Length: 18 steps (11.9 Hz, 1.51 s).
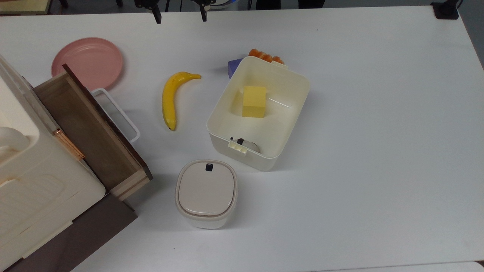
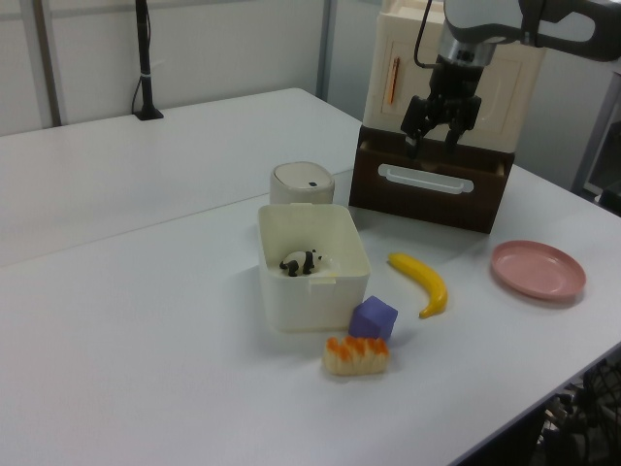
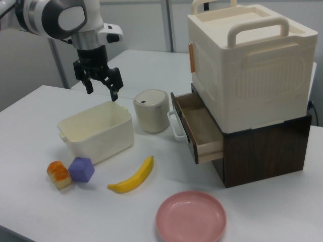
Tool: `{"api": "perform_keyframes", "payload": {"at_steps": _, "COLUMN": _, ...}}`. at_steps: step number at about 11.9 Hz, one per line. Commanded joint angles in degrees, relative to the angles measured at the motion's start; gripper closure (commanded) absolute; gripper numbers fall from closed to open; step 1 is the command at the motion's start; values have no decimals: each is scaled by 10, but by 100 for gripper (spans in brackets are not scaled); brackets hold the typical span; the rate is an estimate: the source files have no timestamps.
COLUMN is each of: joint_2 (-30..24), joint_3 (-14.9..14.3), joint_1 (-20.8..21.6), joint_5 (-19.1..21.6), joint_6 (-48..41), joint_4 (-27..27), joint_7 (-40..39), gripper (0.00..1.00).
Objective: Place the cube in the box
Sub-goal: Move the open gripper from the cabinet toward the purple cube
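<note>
The blue-purple cube (image 1: 234,66) (image 2: 374,317) (image 3: 82,169) rests on the table against the outside of the cream-white box (image 1: 301,81) (image 2: 303,303) (image 3: 96,140), beside an orange-topped toy (image 1: 265,56). Inside the box lie a pale yellow cube (image 1: 254,101) and a small panda figure (image 2: 301,261). My gripper (image 1: 180,17) (image 2: 433,139) (image 3: 102,91) hangs high above the table, open, with nothing between its fingers. It is well apart from the cube, at the top view's upper edge, beyond the banana.
A banana (image 1: 171,97) lies to the top view's left of the box, with a pink plate (image 1: 87,62) farther left. A lidded rounded container (image 1: 206,192) stands near the box. A dark cabinet with an open drawer (image 1: 90,130) carries a large cream case (image 3: 250,65).
</note>
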Motion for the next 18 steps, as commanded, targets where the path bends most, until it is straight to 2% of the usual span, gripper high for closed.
{"api": "perform_keyframes", "payload": {"at_steps": 1, "joint_2": -12, "joint_3": 0, "joint_1": 0, "joint_5": 12, "joint_6": -9, "joint_4": -8, "joint_7": -30, "gripper": 0}}
{"api": "perform_keyframes", "payload": {"at_steps": 4, "joint_2": -17, "joint_3": 3, "joint_1": 1, "joint_5": 12, "joint_6": -8, "joint_4": -28, "joint_7": -86, "gripper": 0}}
{"api": "perform_keyframes", "payload": {"at_steps": 7, "joint_2": -34, "joint_3": 21, "joint_1": -1, "joint_5": 8, "joint_6": 4, "joint_4": -79, "joint_7": -202, "gripper": 0}}
{"api": "perform_keyframes", "payload": {"at_steps": 8, "joint_2": -43, "joint_3": 24, "joint_1": 0, "joint_5": 8, "joint_6": 18, "joint_4": -99, "joint_7": -215, "gripper": 0}}
{"api": "perform_keyframes", "payload": {"at_steps": 15, "joint_2": -53, "joint_3": 45, "joint_1": 4, "joint_5": 8, "joint_6": 33, "joint_4": -151, "joint_7": -214, "gripper": 0}}
{"api": "perform_keyframes", "payload": {"at_steps": 18, "joint_2": -53, "joint_3": 67, "joint_1": 7, "joint_5": 8, "joint_6": 106, "joint_4": -193, "joint_7": -189, "gripper": 0}}
